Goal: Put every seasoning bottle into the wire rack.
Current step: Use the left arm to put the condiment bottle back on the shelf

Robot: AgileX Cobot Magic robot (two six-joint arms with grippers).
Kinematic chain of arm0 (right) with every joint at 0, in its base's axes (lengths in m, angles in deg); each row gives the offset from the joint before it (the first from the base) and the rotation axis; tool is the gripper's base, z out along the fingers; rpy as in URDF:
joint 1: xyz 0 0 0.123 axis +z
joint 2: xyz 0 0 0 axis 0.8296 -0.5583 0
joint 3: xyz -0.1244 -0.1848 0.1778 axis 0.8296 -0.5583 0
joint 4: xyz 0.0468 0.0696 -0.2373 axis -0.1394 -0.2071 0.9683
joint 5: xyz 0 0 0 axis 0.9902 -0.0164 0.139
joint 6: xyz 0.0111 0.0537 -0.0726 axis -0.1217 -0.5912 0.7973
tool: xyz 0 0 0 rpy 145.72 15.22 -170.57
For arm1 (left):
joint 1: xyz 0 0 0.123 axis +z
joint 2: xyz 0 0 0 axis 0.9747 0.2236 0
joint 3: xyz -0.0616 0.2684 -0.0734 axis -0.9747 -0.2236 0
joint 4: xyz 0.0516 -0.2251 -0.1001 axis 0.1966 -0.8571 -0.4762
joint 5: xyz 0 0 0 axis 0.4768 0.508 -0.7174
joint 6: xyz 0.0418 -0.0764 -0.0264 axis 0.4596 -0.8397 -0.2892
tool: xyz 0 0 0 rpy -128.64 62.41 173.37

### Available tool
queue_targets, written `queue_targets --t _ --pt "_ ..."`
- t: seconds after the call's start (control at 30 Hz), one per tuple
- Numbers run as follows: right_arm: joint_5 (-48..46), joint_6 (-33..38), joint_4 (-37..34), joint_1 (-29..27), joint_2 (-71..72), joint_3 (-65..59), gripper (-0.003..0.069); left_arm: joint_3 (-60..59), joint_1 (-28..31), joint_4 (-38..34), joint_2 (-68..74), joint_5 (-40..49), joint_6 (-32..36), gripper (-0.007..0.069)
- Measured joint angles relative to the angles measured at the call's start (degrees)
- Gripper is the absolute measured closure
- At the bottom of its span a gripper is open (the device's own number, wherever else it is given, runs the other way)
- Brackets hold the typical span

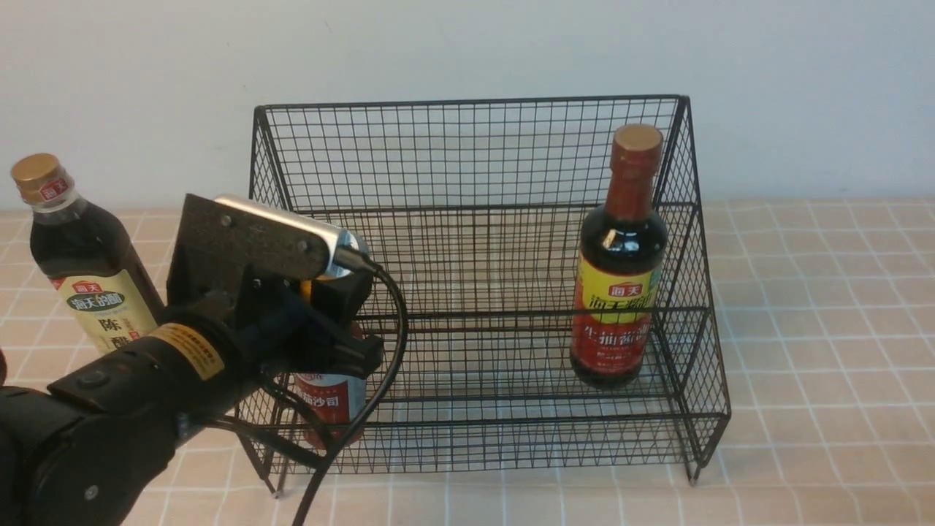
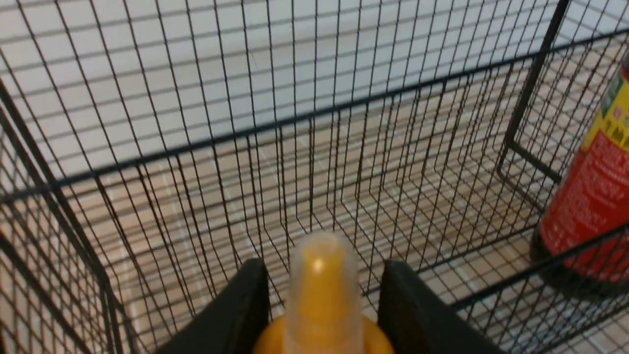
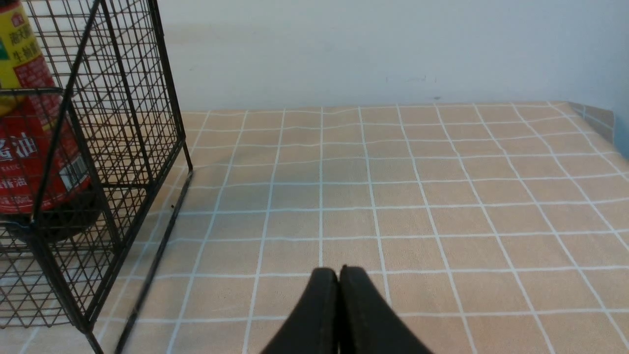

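The left claw is clenched on the small red sauce bottle. Its black fingers sit on either side of the bottle's yellow shoulder, and the clear-covered yellow nozzle rises between them. The bottle stands upright inside the wire rack, at the left end of the rack's low front tier, with its red label showing through the front mesh. The claw reaches in over the rack's front left corner, and the arm behind it hides the bottle's upper part in the front view.

The right claw is clenched on nothing, fingertips pressed together. It hangs over the checked beige surface beyond the rack's right side.

The dark bottle with red neck stands upright inside the rack, close to its right wall. The tall dark bottle with gold cap is outside the rack, well to its left, with its lower part hidden by the left arm.
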Motion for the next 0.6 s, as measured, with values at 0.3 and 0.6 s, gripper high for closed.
queue_targets --t 0.3,0.6 --pt "0.0 -0.66 0.0 0.0 0.0 0.0 0.0673 0.34 0.0 -0.17 1.94 3.98 -0.05 0.0359" --pt "-0.05 -0.68 0.0 0.0 0.0 0.0 0.0673 0.65 0.0 -0.17 0.99 6.06 -0.05 0.0248"
